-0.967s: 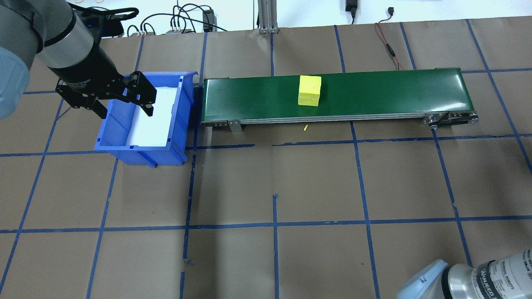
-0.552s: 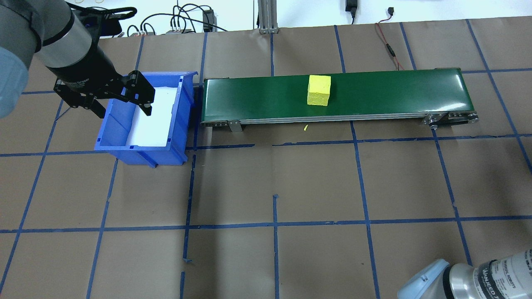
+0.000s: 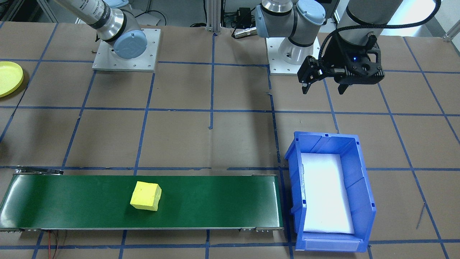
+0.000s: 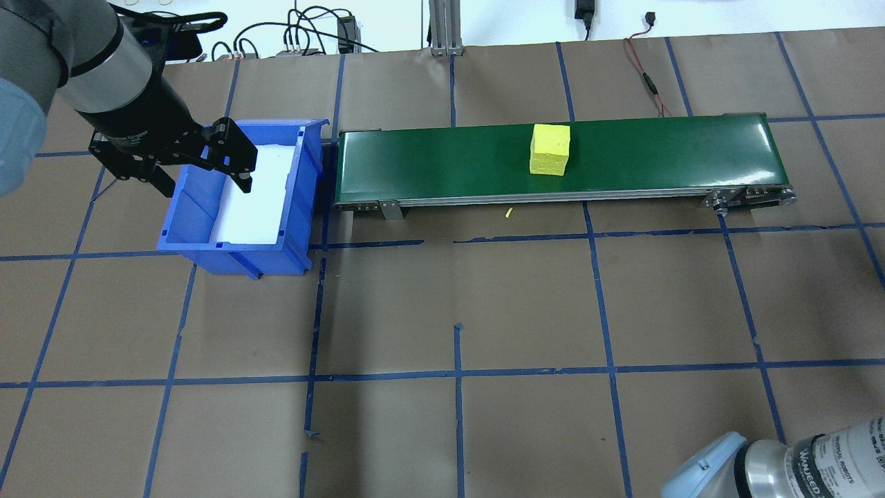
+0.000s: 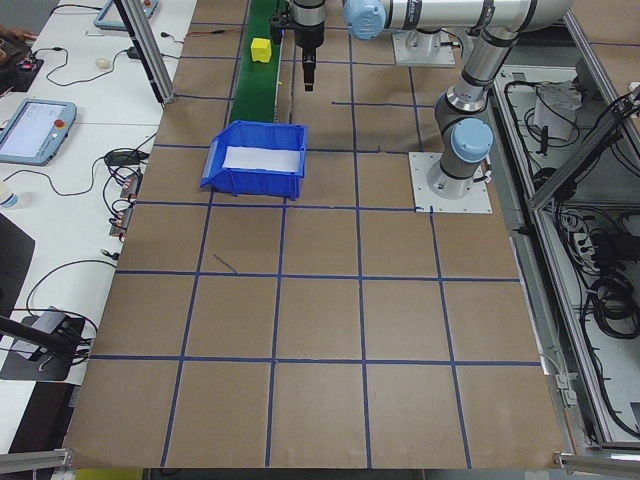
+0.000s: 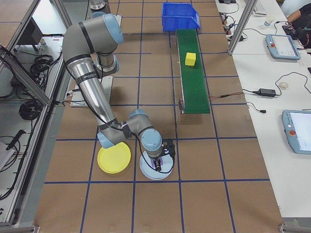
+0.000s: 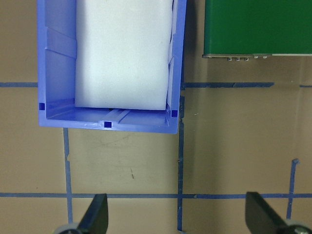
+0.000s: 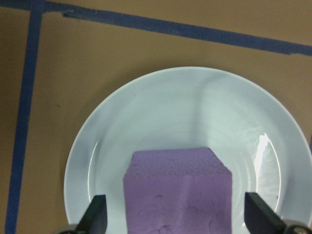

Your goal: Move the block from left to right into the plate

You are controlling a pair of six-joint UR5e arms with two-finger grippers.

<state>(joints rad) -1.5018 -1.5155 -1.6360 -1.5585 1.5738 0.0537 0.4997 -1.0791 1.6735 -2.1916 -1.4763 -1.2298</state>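
A yellow block (image 4: pixel 550 149) (image 3: pixel 145 196) rides on the green conveyor belt (image 4: pixel 657 152), a little right of its middle in the overhead view. My left gripper (image 4: pixel 200 169) (image 7: pixel 178 219) hangs open and empty high above the table, on my side of the blue bin (image 4: pixel 238 245). The yellow plate (image 6: pixel 114 158) (image 3: pixel 7 78) lies empty on the table's right end. Beside it is a pale plate (image 8: pixel 161 112) (image 6: pixel 155 170) with a purple block (image 8: pixel 175 190) resting in it. My right gripper (image 8: pixel 178 222) (image 6: pixel 160 162) stands over that block, open, its fingers (image 8: pixel 97 217) clear of both sides.
The blue bin (image 3: pixel 330 194) holds only a white foam liner and sits against the belt's left end. Red wires (image 4: pixel 646 76) and cables lie behind the belt. Blue tape lines grid the brown table paper.
The yellow block has travelled to the right along the belt. My left gripper has kept still and stays open.
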